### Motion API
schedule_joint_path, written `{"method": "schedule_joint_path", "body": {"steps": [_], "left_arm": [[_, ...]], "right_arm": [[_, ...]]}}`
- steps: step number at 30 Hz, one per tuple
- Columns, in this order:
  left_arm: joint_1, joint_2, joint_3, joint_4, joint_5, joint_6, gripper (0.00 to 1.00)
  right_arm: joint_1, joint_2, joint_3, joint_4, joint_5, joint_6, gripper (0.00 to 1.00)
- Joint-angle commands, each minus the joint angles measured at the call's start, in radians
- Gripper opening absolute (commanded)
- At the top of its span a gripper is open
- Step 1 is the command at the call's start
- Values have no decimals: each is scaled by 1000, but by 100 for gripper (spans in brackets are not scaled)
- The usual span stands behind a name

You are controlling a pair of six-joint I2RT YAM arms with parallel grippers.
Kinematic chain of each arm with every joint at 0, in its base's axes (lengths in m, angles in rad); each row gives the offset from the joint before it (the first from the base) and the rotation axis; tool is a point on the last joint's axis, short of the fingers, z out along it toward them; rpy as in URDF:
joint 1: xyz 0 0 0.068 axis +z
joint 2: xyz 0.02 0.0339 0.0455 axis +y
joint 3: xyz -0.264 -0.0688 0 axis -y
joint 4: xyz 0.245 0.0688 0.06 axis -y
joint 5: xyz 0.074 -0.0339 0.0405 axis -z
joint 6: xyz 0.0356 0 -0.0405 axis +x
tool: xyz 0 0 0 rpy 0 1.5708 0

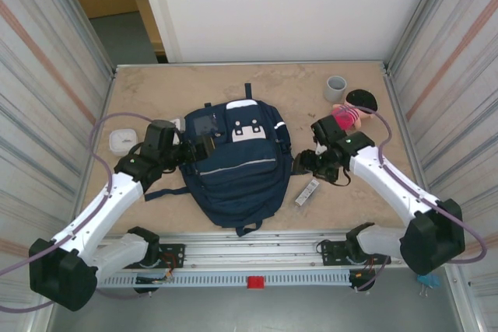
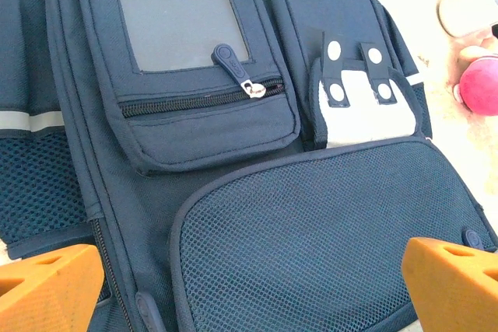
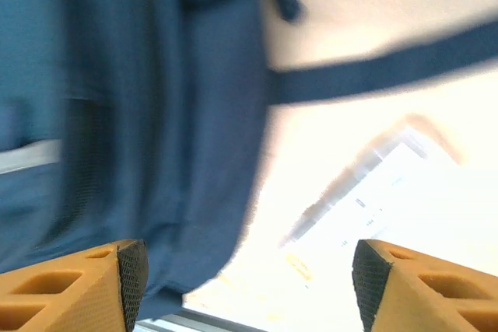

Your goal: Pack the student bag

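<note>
The student bag (image 1: 233, 170) lies flat at the table's middle, navy with white patches and a pale stripe. My left gripper (image 1: 199, 148) hovers at its upper left side, open, orange fingertips (image 2: 47, 289) wide apart over the mesh pocket (image 2: 327, 231). The left wrist view also shows the bag's (image 2: 202, 138) small front pocket and its zipper pull (image 2: 250, 88). My right gripper (image 1: 304, 162) is at the bag's right edge, open with nothing between its pads (image 3: 424, 289). The blurred right wrist view has the bag (image 3: 117, 114), a dark strap (image 3: 389, 68) and a white packet (image 3: 381, 207).
A white packet (image 1: 307, 192) lies right of the bag. A grey cup (image 1: 335, 88) and a black-haired pink plush toy (image 1: 346, 117) sit at the back right. A small white round thing (image 1: 122, 141) lies at the left. Metal walls enclose the table.
</note>
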Motion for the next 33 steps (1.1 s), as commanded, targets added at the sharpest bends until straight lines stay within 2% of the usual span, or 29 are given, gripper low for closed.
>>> {"method": "schedule_joint_path", "body": {"steps": [1,9,16,20,33], "left_arm": [[5,-15,-1,41,25,32,99],[5,-2,22,48,17,101,99],[7,1,-9,101,-6,68,99],[7,15,-24,150,-5,45,99],[8,39,6,176,-10,110,99]], "right_arm": [[-8,22,-67,-73,70,177,71],[-4,70,-125,91,-16,269,73],[-2,167,-123,95,4,301,73],[1,188,-119,110,0,310,69],[10,328,-108,154,-10,286,65]]}}
